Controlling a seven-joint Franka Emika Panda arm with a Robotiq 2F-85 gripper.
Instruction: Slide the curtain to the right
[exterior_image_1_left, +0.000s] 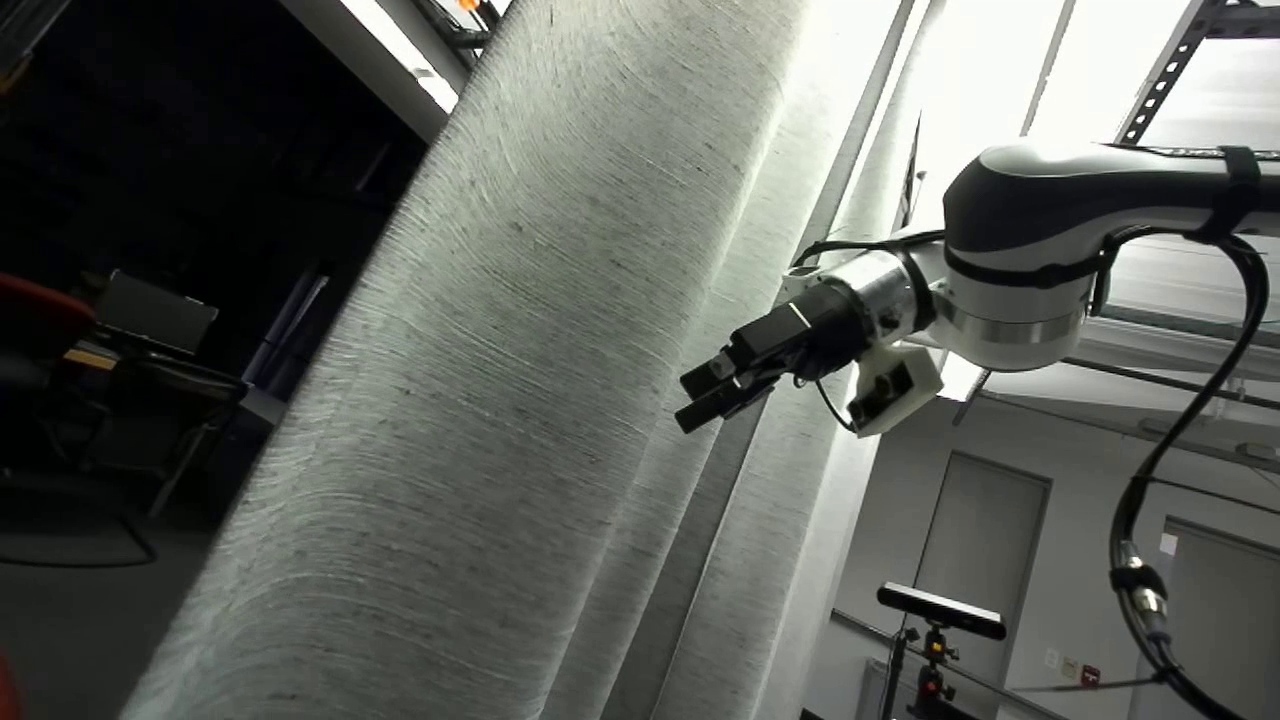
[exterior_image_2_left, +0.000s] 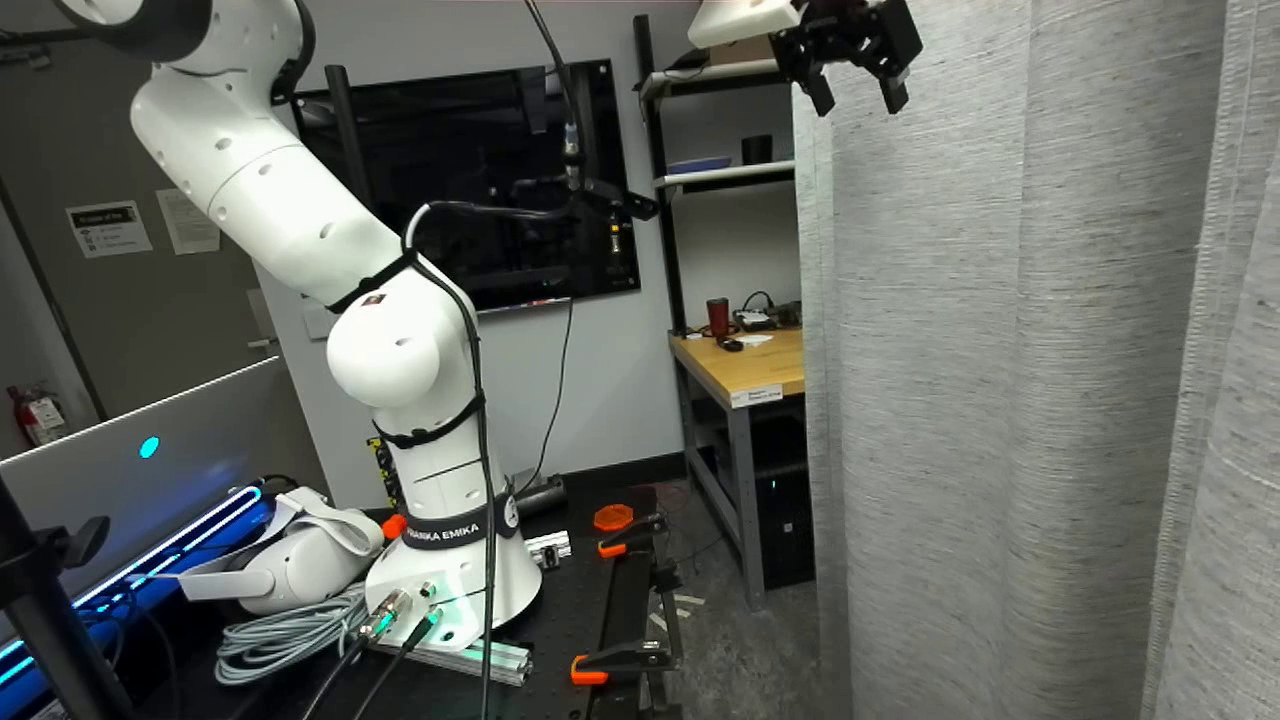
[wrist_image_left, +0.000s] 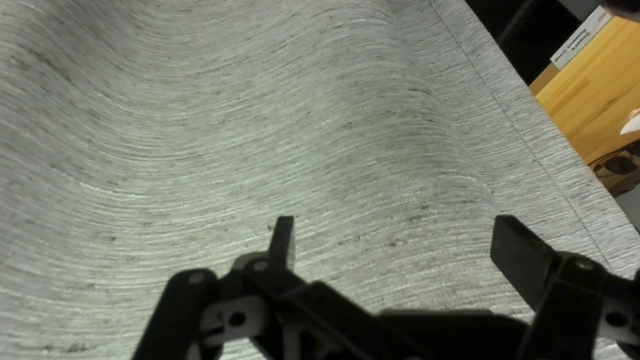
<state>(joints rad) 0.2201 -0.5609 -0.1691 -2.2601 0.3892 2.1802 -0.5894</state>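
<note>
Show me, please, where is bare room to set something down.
The yellow wooden tabletop looks bare between the small black object and the white label, until the grey woven curtain hides it. Crowded: the black bench around the white robot base, with coiled grey cable.

The jointed white arm (exterior_image_2_left: 385, 350) stands bent, its pincer (wrist_image_left: 392, 220) spread wide apart.

Light grey curtain (exterior_image_2_left: 1000, 380) with fine streaks and flecks, black claw (wrist_image_left: 394, 230)

Your one robot arm (exterior_image_2_left: 268, 178), your one gripper (wrist_image_left: 395, 225), its two fingers (wrist_image_left: 521, 256), one wall screen (exterior_image_2_left: 450, 160), one headset (exterior_image_2_left: 318, 558), one fire extinguisher (exterior_image_2_left: 42, 416), two posted sheets (exterior_image_2_left: 109, 229)
</note>
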